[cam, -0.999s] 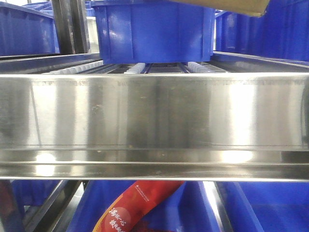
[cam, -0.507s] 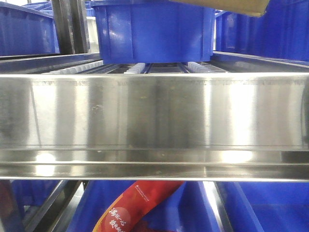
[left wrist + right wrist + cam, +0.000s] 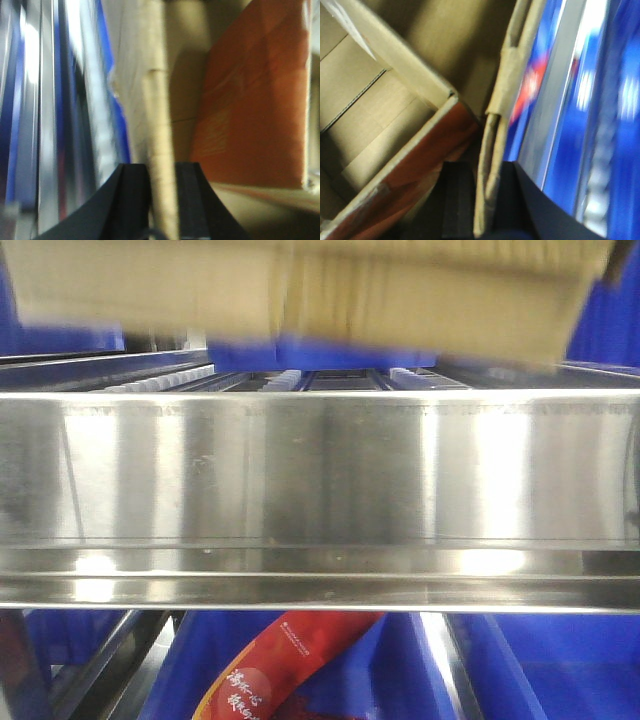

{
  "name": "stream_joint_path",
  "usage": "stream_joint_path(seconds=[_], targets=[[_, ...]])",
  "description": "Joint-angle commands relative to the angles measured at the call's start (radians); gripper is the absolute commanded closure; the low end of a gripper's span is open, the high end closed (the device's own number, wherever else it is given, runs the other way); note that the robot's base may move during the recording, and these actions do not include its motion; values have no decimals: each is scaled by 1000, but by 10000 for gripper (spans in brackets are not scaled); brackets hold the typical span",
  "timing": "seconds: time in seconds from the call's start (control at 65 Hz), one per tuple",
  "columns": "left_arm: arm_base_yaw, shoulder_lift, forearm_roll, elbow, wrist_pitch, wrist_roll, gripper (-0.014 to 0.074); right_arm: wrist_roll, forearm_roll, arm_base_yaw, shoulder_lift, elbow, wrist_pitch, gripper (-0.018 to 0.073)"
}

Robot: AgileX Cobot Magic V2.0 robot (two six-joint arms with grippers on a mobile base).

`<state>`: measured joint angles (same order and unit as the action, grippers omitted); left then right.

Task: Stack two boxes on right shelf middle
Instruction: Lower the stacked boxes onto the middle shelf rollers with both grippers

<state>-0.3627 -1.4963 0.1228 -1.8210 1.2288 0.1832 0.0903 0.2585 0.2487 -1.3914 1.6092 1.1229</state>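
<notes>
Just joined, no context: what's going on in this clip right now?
Both arms are carrying an open cardboard box. The left gripper is clamped on one wall edge and the right gripper on another, one finger inside and one outside. In the front view the box is motion-blurred across the top of frame, above the steel shelf, not yet resting on it. Blue bins sit around the rack. Something orange-brown shows inside the box, unclear what.

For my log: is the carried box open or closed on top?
Open: both wrist views look inside the box, each gripper pinching a wall edge.
</notes>
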Motion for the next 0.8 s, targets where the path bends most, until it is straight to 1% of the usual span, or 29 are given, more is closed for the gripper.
stream_joint_path(seconds=[0.0,0.062,0.123,0.154,0.185,0.246,0.323,0.338,0.354,0.384,0.415,0.477,0.492,0.738,0.784], targets=[[1,-14,50,20,-8,5,707,24,-12,-6,-23,7,-29,709],[1,-27,63,44,-8,5,707,24,-14,-6,-41,7,-29,673],[1,-32,64,70,-8,5,703,24,-14,-6,-54,7,-29,599],[1,-34,64,81,-8,5,687,24,-14,-6,-59,7,-27,535],[1,-36,64,91,-8,5,659,24,-14,-6,-61,7,-26,491],[1,-36,64,106,-8,5,575,24,-14,-6,-61,7,-26,341],[1,-36,64,107,-8,5,395,24,-15,-6,-59,7,-24,181],[1,-34,64,107,-8,5,377,24,-15,-6,-59,7,-24,154],[1,-34,64,107,-8,5,316,24,-15,-6,-57,7,-24,130],[1,-32,64,107,-8,5,230,24,-15,-6,-53,7,-24,82],[1,-28,64,107,-8,5,141,24,-15,-6,-48,7,-24,57],[1,-21,64,107,-8,5,-26,24,-15,-6,-38,7,-24,40],[1,-14,64,107,-8,5,-31,24,-15,-6,-34,7,-24,41],[1,73,50,107,-8,5,174,24,-15,-6,52,7,-31,43],[1,103,47,110,-8,5,214,24,-15,-6,74,7,-27,57]])
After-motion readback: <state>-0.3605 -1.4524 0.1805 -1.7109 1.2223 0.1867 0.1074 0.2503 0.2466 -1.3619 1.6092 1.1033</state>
